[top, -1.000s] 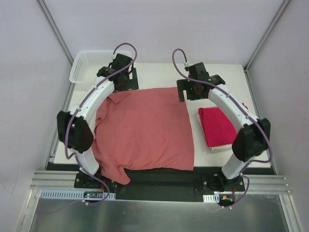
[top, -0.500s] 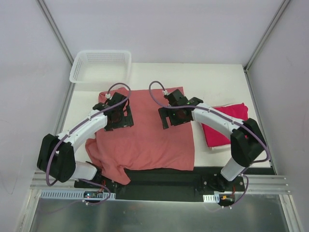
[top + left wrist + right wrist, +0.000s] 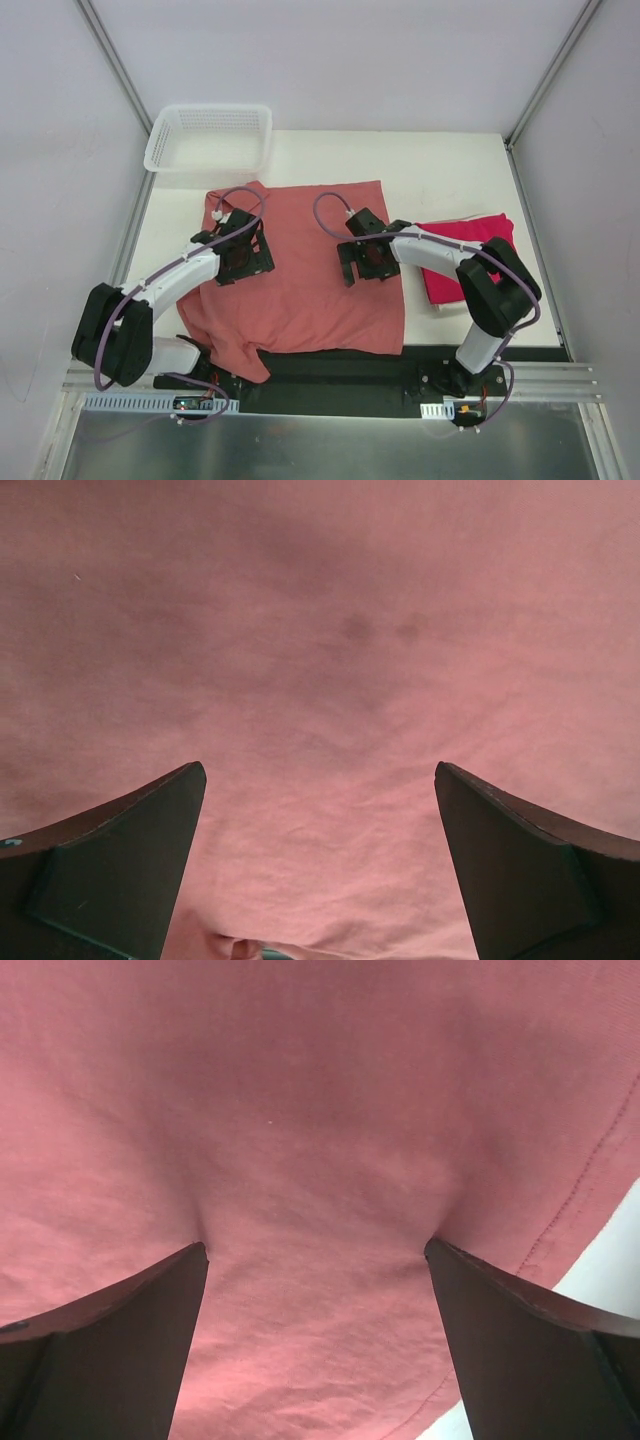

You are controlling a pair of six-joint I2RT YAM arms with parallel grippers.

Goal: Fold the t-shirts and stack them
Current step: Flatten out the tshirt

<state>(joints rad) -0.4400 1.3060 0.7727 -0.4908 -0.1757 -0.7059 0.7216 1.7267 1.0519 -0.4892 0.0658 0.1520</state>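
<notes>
The salmon-pink t-shirt (image 3: 300,300) lies spread flat across the middle of the table, with one sleeve bunched at the near left. My left gripper (image 3: 243,252) is low over its left half, open and empty, and pink cloth fills the gap between its fingers (image 3: 318,770). My right gripper (image 3: 365,262) is open over the shirt's right half, near the hem. Its fingertips (image 3: 195,1255) press dimples into the cloth (image 3: 315,1245). The crimson-magenta t-shirt (image 3: 470,255) lies folded at the right of the table, apart from both grippers.
A white mesh basket (image 3: 210,135) stands at the far left corner. Bare white table (image 3: 420,160) shows behind the shirts, and a sliver shows in the right wrist view (image 3: 615,1255). Frame posts rise at both far corners.
Both arms have drawn back from the shirt's far edge to its middle and come down low onto it. The pink shirt stays spread and the crimson shirt has not moved.
</notes>
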